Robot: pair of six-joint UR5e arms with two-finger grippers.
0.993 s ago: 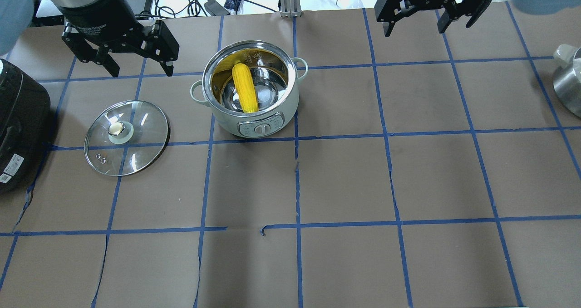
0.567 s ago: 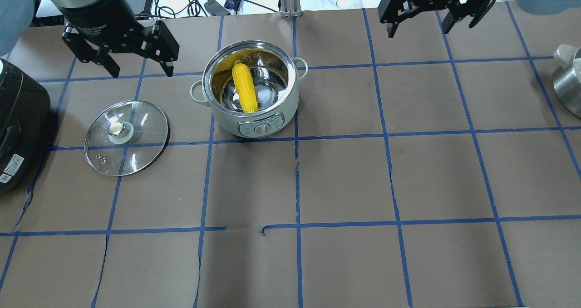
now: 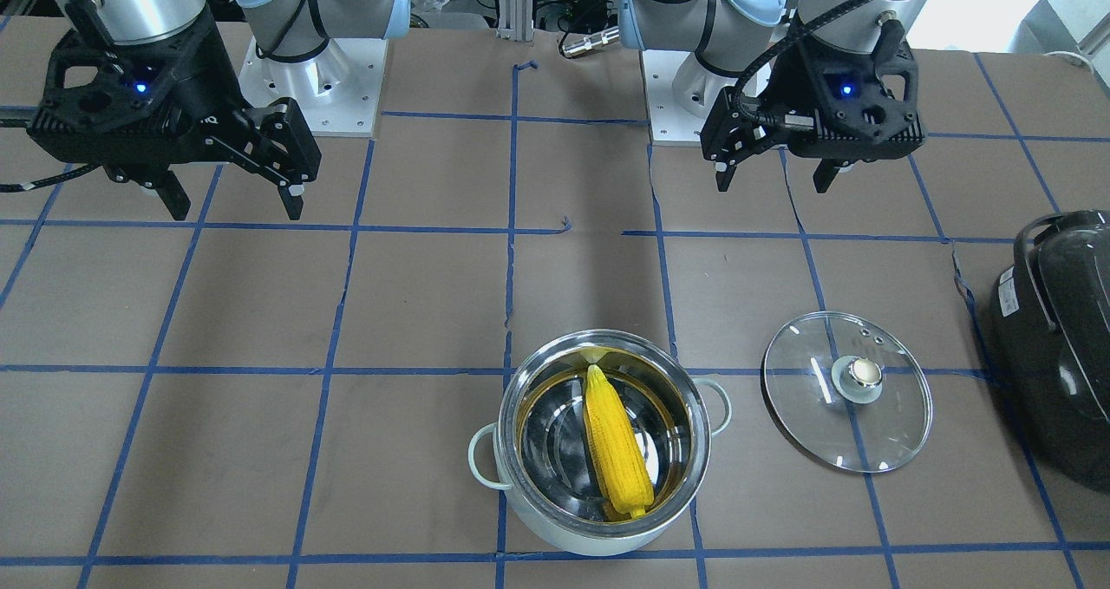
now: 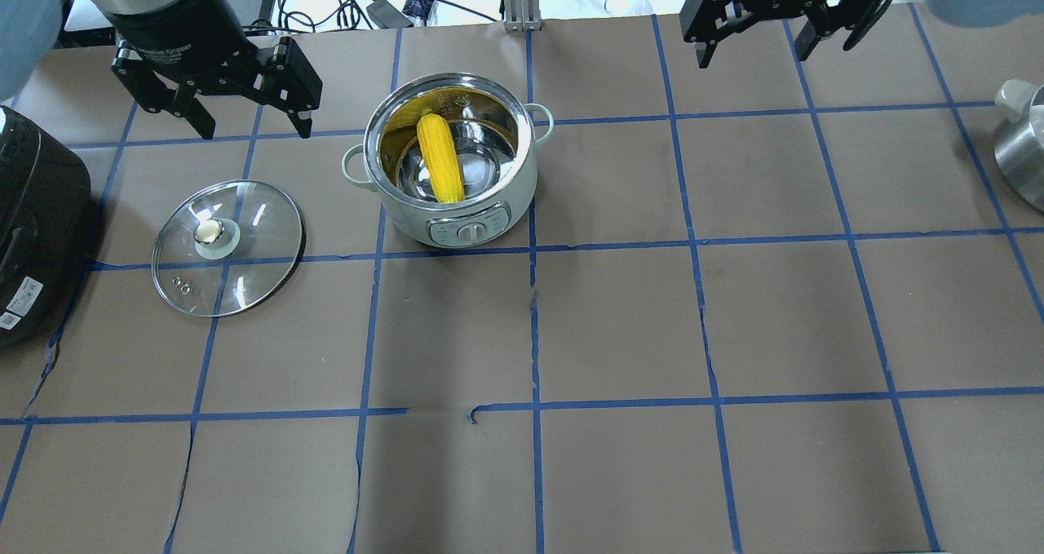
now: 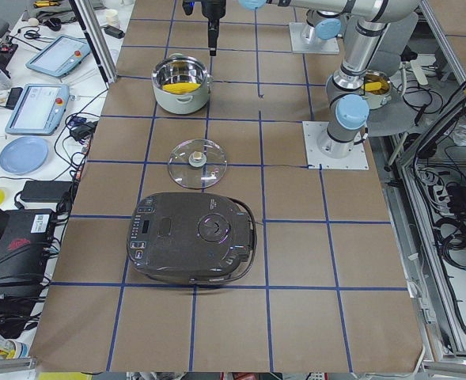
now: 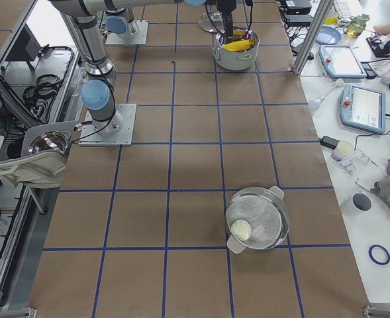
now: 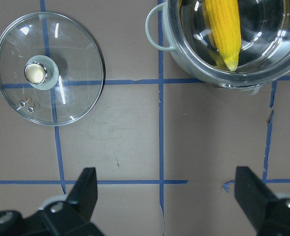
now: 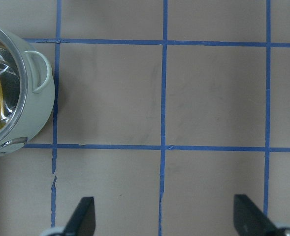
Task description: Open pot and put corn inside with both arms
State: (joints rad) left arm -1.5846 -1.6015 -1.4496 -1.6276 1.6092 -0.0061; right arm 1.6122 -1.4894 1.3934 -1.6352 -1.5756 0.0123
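The mint-green pot [image 4: 522, 188] stands uncovered at the back middle of the table, with the yellow corn [image 4: 440, 159] lying inside it, also seen in the front view [image 3: 617, 452]. Its glass lid [image 4: 245, 268] lies flat on the table to the pot's left, knob up. My left gripper [image 4: 254, 126] is open and empty, hovering behind the lid and left of the pot. My right gripper [image 4: 771, 48] is open and empty, high at the back right, well away from the pot. The left wrist view shows the lid [image 7: 71, 93] and the corn [image 7: 223, 29].
A large black appliance [image 4: 33, 211] sits at the left table edge beside the lid. A second steel pot [image 4: 1019, 158] stands at the far right edge. Cables and devices lie beyond the table's back edge.
My right gripper has barely moved. The left gripper, pot, corn and lid have not moved.
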